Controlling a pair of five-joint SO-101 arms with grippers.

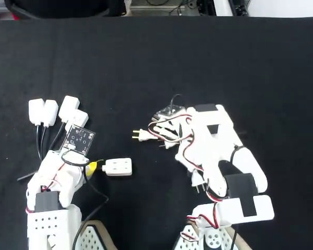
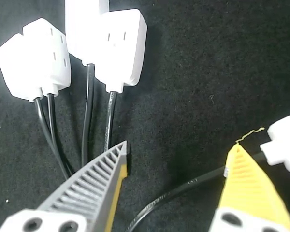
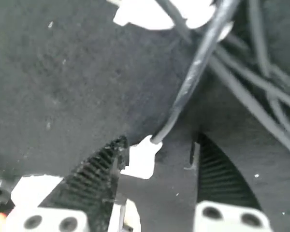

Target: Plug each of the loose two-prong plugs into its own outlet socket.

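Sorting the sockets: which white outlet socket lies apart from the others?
The socket lying alone beside the left tool. The other four sockets are bunched together farther back, their cords running side by side.

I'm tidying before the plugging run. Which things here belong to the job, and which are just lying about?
Job:
- four corded sockets, clustered
- lone socket beside the left end effector
- two-prong plug
- right end effector, open around a white plug body

Lying about:
- black table, just the work surface
- dark objects beyond its far edge
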